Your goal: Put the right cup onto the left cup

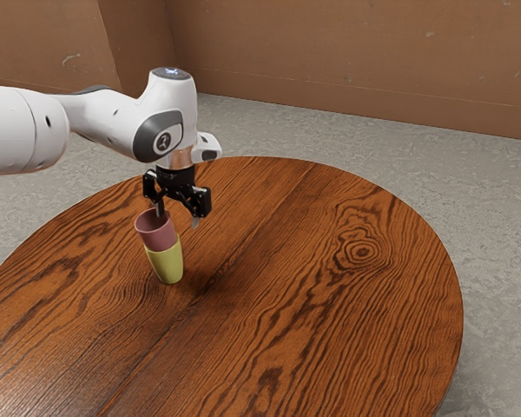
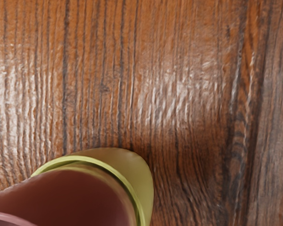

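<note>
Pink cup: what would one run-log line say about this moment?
pink cup: nested in yellow cup | yellow cup: on table | pincer: open, by pink cup's rim

The upper cup (image 1: 161,234) sits in the lower cup (image 1: 167,264), which stands on the table (image 1: 330,304), toward the exterior view's left. Floor (image 1: 495,234) lies past the table's far and right edges; the wall (image 1: 356,65) stands farther back.
</note>
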Available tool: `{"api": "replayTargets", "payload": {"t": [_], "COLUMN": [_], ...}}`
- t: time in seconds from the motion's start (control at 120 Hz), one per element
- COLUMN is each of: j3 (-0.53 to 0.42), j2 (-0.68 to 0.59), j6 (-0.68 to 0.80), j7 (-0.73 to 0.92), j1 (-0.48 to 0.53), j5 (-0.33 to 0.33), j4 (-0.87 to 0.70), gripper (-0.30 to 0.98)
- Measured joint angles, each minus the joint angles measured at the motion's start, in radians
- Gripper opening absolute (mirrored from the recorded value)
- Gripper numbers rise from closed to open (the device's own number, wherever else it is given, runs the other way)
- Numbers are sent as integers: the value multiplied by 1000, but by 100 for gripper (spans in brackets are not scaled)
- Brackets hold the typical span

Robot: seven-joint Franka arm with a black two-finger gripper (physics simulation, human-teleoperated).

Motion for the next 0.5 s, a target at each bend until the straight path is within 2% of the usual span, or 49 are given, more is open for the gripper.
{"api": "replayTargets", "payload": {"t": [0.267, 0.5], "j3": [-2, -24], "j2": [-59, -260], "j6": [-14, -138], "j7": [1, 2], "j1": [-4, -5], "j5": [-2, -9], "j4": [1, 15], "gripper": [67, 68]}}
